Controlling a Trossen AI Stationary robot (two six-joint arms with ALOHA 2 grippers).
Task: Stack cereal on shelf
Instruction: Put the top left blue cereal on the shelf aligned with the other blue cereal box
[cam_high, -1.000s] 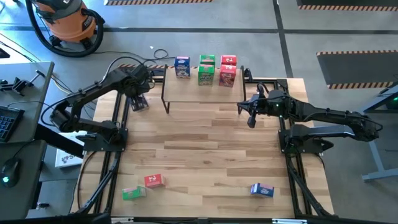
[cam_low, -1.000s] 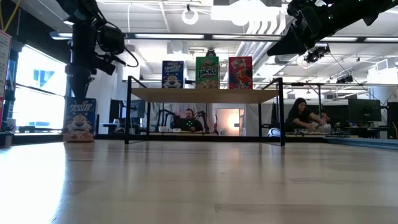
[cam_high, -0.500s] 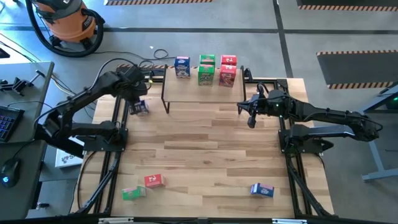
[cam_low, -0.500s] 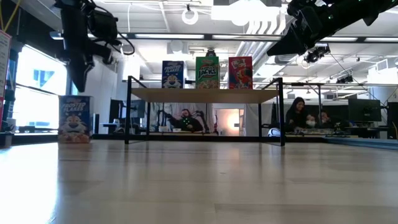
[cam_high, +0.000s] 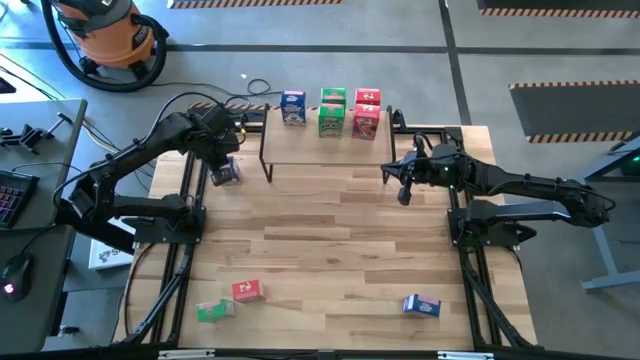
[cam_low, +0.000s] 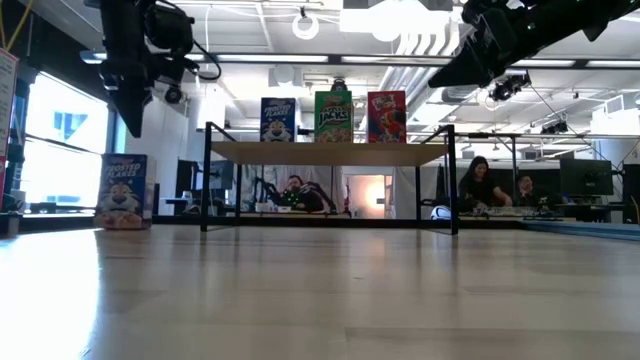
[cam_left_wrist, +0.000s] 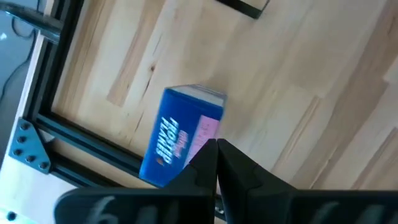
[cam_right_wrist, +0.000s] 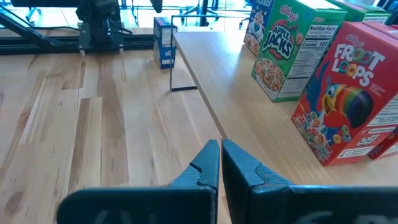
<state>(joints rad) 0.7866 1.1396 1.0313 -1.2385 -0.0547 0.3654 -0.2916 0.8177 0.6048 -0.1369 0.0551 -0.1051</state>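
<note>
A: What changed?
B: Left gripper (cam_low: 128, 118) has risen clear of the blue box (cam_low: 123, 192), which stands upright on the table (cam_high: 330, 240) left of the shelf (cam_high: 315, 150). Fingers closed, holding nothing. A second ago it was right down on that box.
A: Right side?
B: Right gripper (cam_high: 403, 190) unmoved beside the shelf's right end, fingers closed, empty.
A: Anything hard to see?
B: Shelf boxes overlap from above; the low view shows blue, green, red in front. Three more boxes lie near the table's front edge.
</note>
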